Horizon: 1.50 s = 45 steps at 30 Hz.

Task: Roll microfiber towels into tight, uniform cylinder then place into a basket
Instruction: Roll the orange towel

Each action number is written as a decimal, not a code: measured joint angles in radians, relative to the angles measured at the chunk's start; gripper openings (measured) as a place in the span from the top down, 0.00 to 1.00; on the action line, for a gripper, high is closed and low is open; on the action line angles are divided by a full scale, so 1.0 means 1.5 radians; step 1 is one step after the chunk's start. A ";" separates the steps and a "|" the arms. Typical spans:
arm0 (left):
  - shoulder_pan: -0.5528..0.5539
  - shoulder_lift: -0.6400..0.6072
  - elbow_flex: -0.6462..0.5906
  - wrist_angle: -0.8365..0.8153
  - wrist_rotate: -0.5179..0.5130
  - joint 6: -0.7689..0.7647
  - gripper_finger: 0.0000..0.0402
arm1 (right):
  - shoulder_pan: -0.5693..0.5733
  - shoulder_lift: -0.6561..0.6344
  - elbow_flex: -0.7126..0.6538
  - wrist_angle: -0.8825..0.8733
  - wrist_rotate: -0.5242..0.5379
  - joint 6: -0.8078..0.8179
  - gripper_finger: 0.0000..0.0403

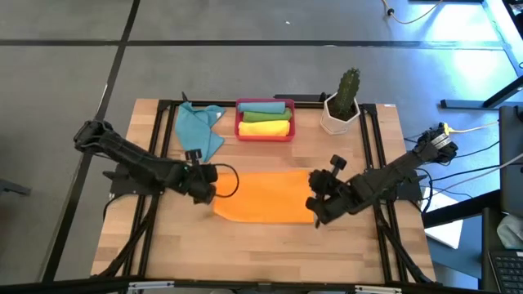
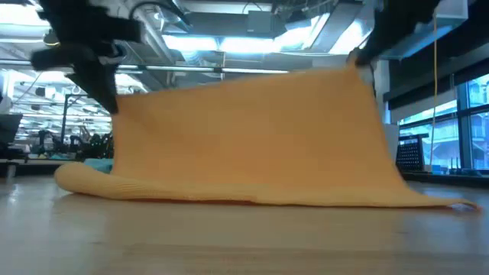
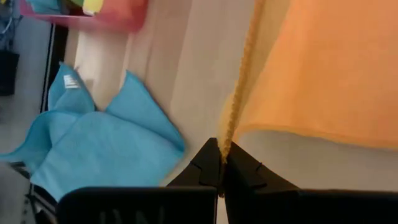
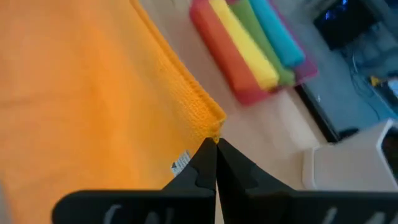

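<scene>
An orange microfiber towel (image 1: 263,196) is held up by two corners at the table's middle. In the low view it hangs as a sheet (image 2: 244,137), and its lower edge (image 2: 252,200) lies on the wood. My left gripper (image 1: 214,193) is shut on its left corner and my right gripper (image 1: 317,214) on its right corner. A teal towel (image 1: 200,129) lies crumpled at the far left. The red basket (image 1: 240,122) at the far middle holds three rolled towels: teal, green and yellow. My left gripper pinches the orange towel's left corner (image 3: 226,144) between its two fingers, slanting down from the table's left. The cloth's edge runs up out of the fingertips. The towel hangs from there, slightly slack, its lower edge on the table. My right gripper pinches the towel's right corner (image 4: 213,132) between its two fingers, beside the white label (image 4: 181,163). It slants down from the table's right. This corner is held higher than the left one (image 2: 357,70), and the cloth falls away to the table.
A white pot with a cactus (image 1: 341,104) stands at the far right, next to the basket. Bare wood lies in front of the orange towel toward the near edge (image 1: 261,253). The black frame rails (image 1: 368,122) run along the table's sides.
</scene>
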 joint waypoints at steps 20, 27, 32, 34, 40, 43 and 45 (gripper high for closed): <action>0.219 0.000 -0.011 0.266 -0.082 0.361 1.00 | -0.184 -0.218 -0.305 0.216 -0.022 -0.149 0.99; 0.198 -0.002 -0.011 0.277 -0.059 0.373 1.00 | -0.175 -0.264 -0.298 0.258 -0.023 -0.190 0.99; 0.099 -0.017 0.018 0.242 -0.011 0.291 1.00 | -0.120 -0.284 -0.297 0.376 -0.125 -0.227 0.99; 0.046 -0.018 0.049 0.226 -0.010 0.242 1.00 | -0.088 -0.290 -0.297 0.431 -0.161 -0.231 0.99; -0.116 -0.018 0.162 0.204 -0.010 0.109 1.00 | 0.022 -0.301 -0.297 0.621 -0.251 -0.285 0.99; -0.181 -0.018 0.226 0.202 -0.014 0.055 1.00 | 0.074 -0.307 -0.294 0.701 -0.255 -0.305 0.99; -0.217 -0.018 0.268 0.203 -0.029 0.027 1.00 | 0.103 -0.307 -0.277 0.715 -0.255 -0.313 0.99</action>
